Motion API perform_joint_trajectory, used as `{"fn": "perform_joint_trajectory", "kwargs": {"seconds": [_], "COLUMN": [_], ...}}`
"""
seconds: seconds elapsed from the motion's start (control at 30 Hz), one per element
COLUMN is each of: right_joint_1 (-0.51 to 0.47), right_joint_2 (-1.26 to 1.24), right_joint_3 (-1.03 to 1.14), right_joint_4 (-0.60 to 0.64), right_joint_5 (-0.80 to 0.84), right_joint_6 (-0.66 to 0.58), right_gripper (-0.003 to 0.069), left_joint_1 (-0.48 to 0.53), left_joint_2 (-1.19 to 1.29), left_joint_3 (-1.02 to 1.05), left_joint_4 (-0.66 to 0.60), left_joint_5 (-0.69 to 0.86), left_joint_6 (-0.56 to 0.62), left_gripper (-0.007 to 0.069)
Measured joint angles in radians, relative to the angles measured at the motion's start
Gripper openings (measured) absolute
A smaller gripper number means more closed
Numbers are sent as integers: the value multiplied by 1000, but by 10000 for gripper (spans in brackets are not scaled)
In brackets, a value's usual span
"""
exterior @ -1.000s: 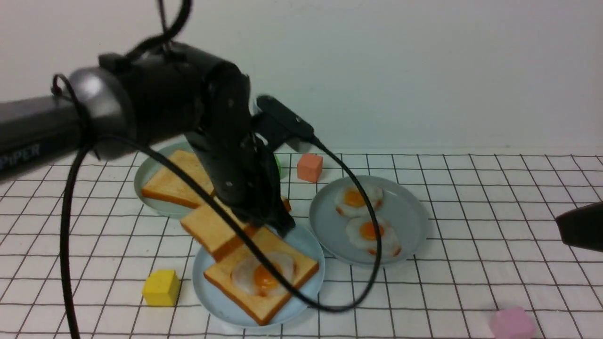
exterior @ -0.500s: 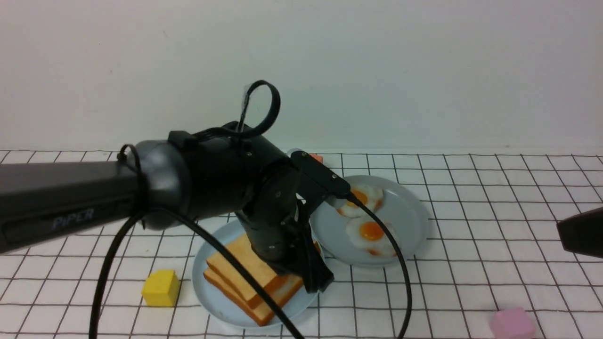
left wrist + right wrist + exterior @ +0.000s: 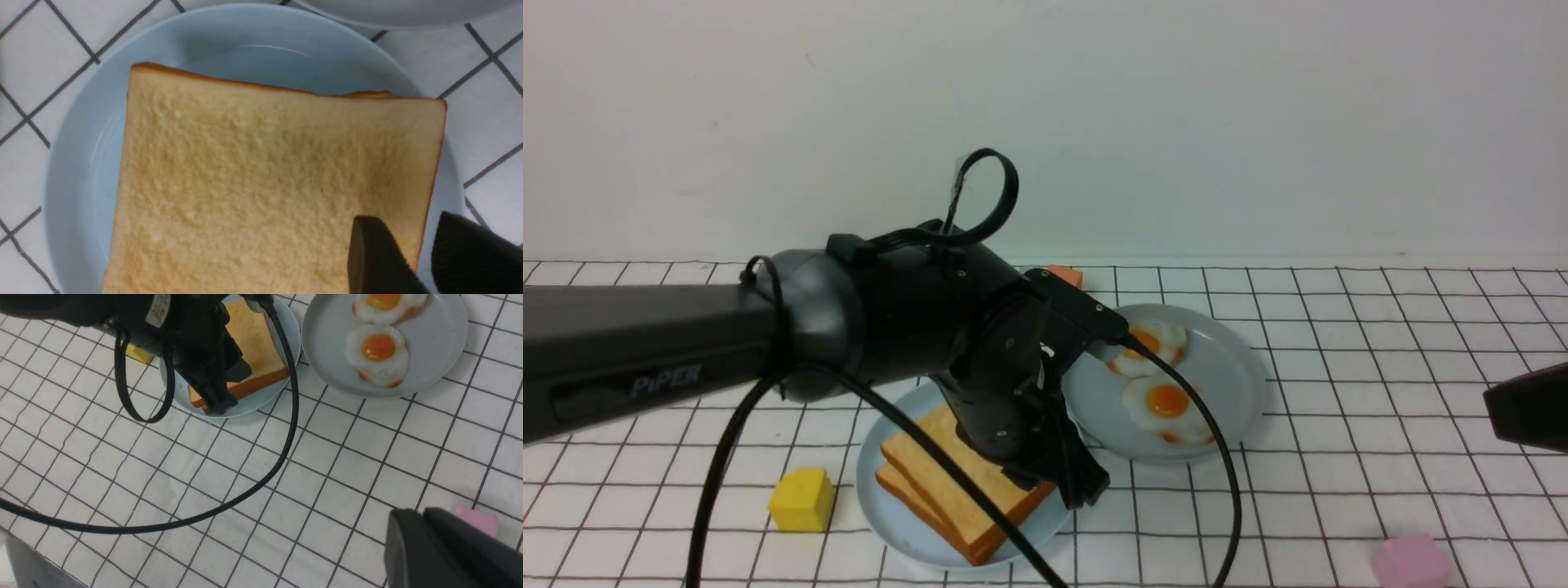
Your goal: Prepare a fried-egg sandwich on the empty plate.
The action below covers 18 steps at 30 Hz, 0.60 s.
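Observation:
On the empty plate (image 3: 890, 514) (image 3: 73, 171) (image 3: 253, 408) lies a stack of two golden toast slices. The top slice (image 3: 956, 461) (image 3: 265, 183) (image 3: 255, 339) rests flat on the lower slice (image 3: 923, 516). The sandwich's fried egg is hidden between them. My left gripper (image 3: 1086, 490) (image 3: 408, 222) (image 3: 222, 408) hangs low over the stack's right edge, open. One finger is above the top slice and the other beyond its crust, over the plate. My right gripper (image 3: 1494, 400) (image 3: 423, 512) is shut and empty at the far right, above the table.
A grey-blue plate (image 3: 1233, 384) (image 3: 445, 347) with two fried eggs (image 3: 1168, 404) stands right of the sandwich plate, almost touching it. A yellow cube (image 3: 802, 500), an orange block (image 3: 1066, 275) and a pink block (image 3: 1409, 562) (image 3: 478, 520) lie on the gridded cloth. The left arm's cable loops down in front.
The left arm came down with a toast slice and laid it over the egg on the lower slice. Its jaws then parted. The right arm has stayed put.

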Motion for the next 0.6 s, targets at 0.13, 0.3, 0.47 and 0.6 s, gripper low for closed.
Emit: {"fn": "perform_joint_trajectory", "kwargs": {"seconds": [0.13,0.3,0.47,0.6], "right_joint_1": [0,0,0,0], "right_joint_2": [0,-19,-71,-166], "right_joint_3": [0,0,0,0], "right_joint_4": [0,0,-6,-33], "right_joint_5": [0,0,3,45], "right_joint_6": [0,0,0,1], "right_gripper": [69,74,74,74], "left_joint_1": [0,0,0,0], "left_joint_2": [-8,-94,-301,-656], "left_joint_3": [0,-32,-33,110], "left_joint_4": [-2,-10,-64,-128], "left_joint_5": [9,106,133,15], "left_joint_6": [-18,-34,-36,-36], "left_gripper": [284,265,122,-13]}}
